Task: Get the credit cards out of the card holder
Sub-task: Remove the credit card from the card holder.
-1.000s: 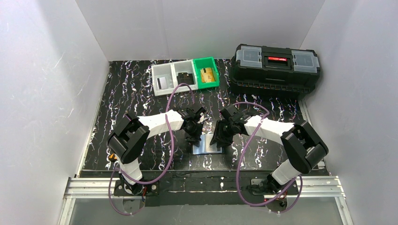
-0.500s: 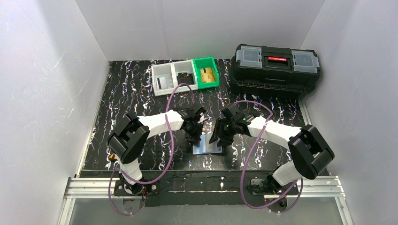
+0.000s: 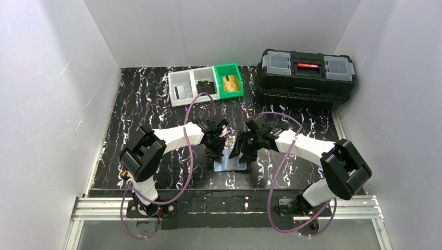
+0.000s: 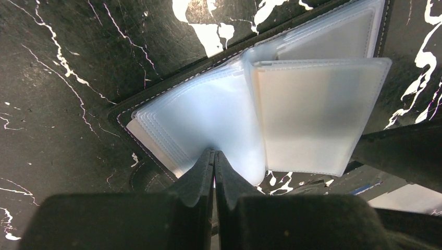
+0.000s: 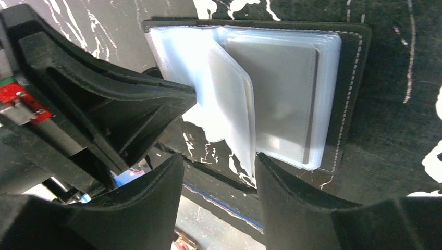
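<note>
The card holder [image 3: 232,162] lies open on the black table near the front, its pale clear pockets fanned out [image 4: 208,114] [image 5: 281,88]. My left gripper [image 3: 215,154] is shut, and its tips [image 4: 214,152] press on the left pocket pages. My right gripper [image 3: 238,153] is open over the holder's near edge [image 5: 219,159]. One clear pocket leaf [image 5: 237,114] stands up against its right finger. The flat pocket beside it looks to hold a pale card; I cannot tell for sure. A gold-orange card [image 3: 231,83], a black card [image 3: 205,85] and a white striped card [image 3: 180,92] lie in bins.
A grey two-part bin [image 3: 190,78] and a green bin [image 3: 229,69] stand at the back centre. A big black toolbox [image 3: 307,75] stands at the back right. White walls close in the table on three sides.
My right gripper has risen slightly over the holder and opened wider, and its arm has swung with it. My left gripper has stayed in place.
</note>
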Robot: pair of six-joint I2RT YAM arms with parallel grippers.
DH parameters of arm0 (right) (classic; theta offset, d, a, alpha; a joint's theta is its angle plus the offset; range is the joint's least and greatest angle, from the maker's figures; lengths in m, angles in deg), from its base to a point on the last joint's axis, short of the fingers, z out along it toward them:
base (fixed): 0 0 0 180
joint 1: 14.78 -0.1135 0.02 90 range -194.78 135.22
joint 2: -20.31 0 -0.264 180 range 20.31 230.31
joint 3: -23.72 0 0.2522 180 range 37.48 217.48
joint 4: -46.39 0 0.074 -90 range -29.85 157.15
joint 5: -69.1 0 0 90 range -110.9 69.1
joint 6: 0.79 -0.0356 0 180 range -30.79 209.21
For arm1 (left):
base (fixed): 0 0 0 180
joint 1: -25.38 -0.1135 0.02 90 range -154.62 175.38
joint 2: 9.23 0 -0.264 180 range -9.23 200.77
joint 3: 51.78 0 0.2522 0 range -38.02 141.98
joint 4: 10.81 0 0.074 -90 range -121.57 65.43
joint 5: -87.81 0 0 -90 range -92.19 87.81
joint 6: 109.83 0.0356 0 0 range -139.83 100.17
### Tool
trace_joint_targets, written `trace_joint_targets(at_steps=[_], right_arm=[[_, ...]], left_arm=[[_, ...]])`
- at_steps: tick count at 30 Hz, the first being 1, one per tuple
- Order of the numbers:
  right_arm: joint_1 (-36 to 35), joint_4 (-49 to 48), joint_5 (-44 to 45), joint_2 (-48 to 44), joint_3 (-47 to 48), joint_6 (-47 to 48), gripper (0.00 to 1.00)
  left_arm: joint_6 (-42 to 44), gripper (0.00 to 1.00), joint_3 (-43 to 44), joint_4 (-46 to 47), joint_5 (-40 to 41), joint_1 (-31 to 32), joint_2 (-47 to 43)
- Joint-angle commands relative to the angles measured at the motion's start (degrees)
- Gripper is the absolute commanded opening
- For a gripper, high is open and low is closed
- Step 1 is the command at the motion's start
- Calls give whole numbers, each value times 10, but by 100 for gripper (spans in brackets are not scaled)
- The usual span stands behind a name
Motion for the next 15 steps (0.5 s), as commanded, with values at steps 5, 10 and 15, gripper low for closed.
trace_joint_targets(at_steps=[5, 10, 15], right_arm=[[-6, -48, -42, -4, 0, -22, 61], [-11, -43, -40, 8, 14, -20, 67], [-14, -28, -30, 11, 28, -18, 68]], left_arm=[[8, 0, -19, -9, 9, -1, 9], [8, 0, -18, -9, 7, -1, 4], [9, 0, -16, -14, 7, -1, -4]])
